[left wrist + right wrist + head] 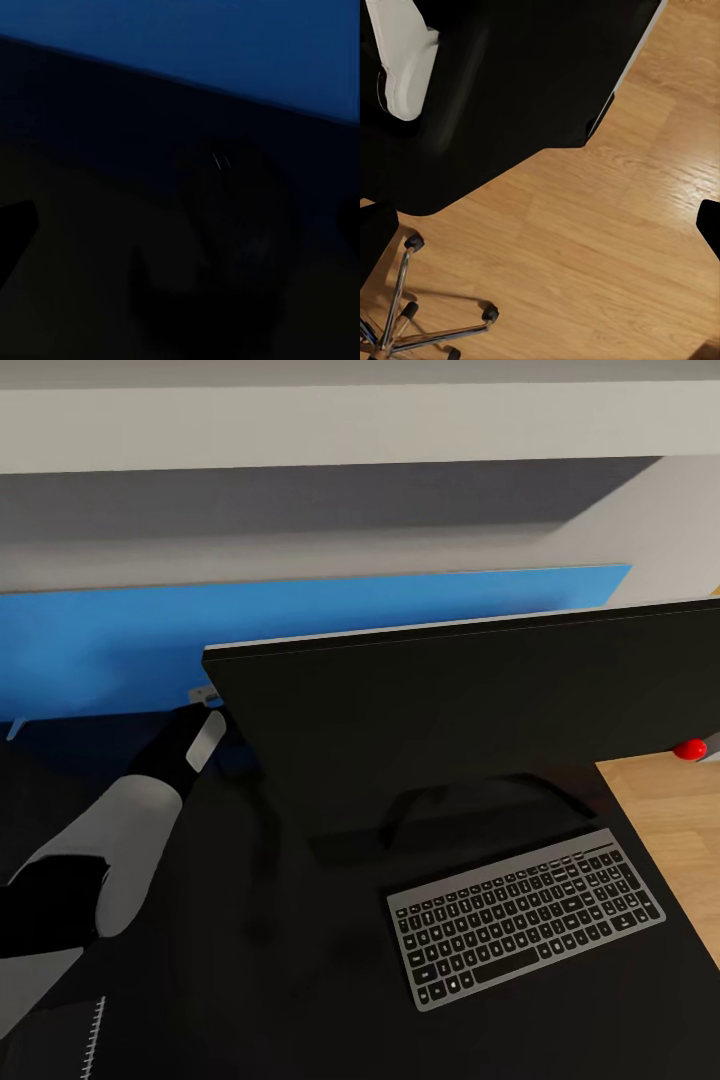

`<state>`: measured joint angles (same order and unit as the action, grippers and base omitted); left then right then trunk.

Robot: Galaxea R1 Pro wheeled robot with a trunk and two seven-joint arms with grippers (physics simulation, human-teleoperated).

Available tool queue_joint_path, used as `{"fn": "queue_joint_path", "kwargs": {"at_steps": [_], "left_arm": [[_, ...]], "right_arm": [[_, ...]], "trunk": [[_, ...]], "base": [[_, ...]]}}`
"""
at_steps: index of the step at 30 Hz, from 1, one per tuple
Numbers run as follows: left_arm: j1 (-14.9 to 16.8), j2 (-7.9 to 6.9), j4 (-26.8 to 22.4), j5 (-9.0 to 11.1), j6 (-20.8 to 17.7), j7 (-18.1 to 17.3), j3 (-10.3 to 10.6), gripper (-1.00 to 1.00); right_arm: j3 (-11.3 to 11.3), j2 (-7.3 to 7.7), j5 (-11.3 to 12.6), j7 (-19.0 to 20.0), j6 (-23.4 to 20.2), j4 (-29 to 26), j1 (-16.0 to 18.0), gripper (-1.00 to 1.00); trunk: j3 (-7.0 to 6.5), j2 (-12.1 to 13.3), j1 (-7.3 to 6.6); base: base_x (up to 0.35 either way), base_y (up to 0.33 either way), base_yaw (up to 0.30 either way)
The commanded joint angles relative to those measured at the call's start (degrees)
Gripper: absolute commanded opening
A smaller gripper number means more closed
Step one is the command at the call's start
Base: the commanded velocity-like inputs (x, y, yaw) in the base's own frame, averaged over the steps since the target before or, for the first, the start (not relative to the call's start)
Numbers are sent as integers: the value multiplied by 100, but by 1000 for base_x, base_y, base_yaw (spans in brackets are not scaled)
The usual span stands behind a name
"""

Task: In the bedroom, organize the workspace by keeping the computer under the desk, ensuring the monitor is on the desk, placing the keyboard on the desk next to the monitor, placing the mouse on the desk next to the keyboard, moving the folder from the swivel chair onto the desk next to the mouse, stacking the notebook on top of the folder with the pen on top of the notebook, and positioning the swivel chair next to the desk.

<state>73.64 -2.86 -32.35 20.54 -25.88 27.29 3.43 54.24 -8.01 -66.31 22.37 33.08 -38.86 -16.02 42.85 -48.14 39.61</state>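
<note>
Though the left gripper (pixel 203 698) reaches behind the monitor's (pixel 460 710) far left corner, I cannot tell its jaw state; in the left wrist view a dark rounded mouse (pixel 232 225) lies just ahead on the desk (pixel 250 960), left of the keyboard (pixel 525 915).

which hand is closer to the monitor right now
Left. The left hand reaches in behind the monitor's edge; the right hand hangs over the floor beside the desk.

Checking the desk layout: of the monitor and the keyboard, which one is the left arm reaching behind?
The monitor: the left arm runs past its left edge toward the blue back panel. The keyboard lies in front, further right.
</note>
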Motion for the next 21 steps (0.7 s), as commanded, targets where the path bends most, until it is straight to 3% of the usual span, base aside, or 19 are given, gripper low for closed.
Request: {"fn": "queue_joint_path", "kwargs": {"at_steps": [1, 21], "left_arm": [[-6, -10, -8, 38, -21, 66, 36, 100], [-68, -20, -14, 13, -14, 88, 35, 100]], "right_arm": [[34, -8, -32, 39, 30, -17, 3, 100], [31, -7, -37, 39, 36, -17, 3, 100]], "trunk": [[4, -5, 1], [5, -5, 1]], "base": [[0, 0, -18], [0, 25, -3]]}}
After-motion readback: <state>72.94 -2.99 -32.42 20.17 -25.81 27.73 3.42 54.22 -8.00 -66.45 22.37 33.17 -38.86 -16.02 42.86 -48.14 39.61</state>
